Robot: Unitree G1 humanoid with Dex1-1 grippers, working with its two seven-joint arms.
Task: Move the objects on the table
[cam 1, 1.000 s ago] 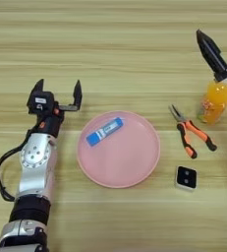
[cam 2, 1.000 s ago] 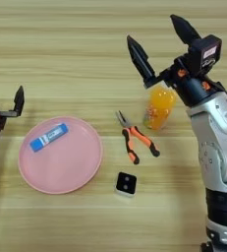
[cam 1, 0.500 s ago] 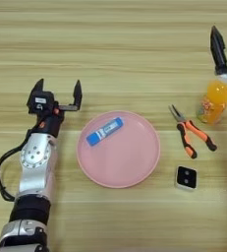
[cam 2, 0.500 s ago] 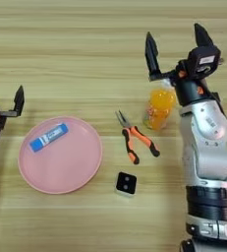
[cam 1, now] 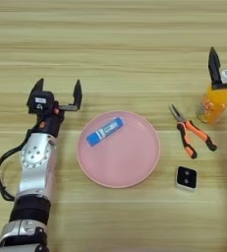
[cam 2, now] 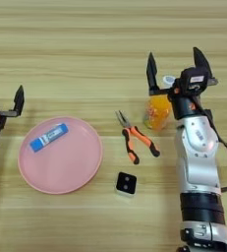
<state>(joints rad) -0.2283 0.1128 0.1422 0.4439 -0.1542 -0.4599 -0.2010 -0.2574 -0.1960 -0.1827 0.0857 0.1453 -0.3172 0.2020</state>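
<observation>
Toward the table's (cam 1: 110, 44) right edge, in the left eye view, one black finger of the right gripper is now standing upright beside the white cap of the orange-drink bottle (cam 1: 213, 104), where a second ago it was slanting above it. On the left side the left gripper (cam 1: 57, 96) is idling, fingers spread and holding nothing, as before. Lying slantwise on the smooth pink round plate (cam 1: 134, 167) is the flat blue-and-white tube (cam 1: 104, 132); the black-and-white cube (cam 1: 185, 178) is sitting near the front edge, right of the plate.

Over in the right eye view, the right gripper (cam 2: 176, 78) is straddling the bottle's cap, its tapered fingers wide apart and not yet clenched, having swung down from a raised tilt. Judging by that, a grasp of the translucent rounded bottle is being lined up. Orange-handled pliers (cam 2: 134, 138) are lying just left of it, untouched.
</observation>
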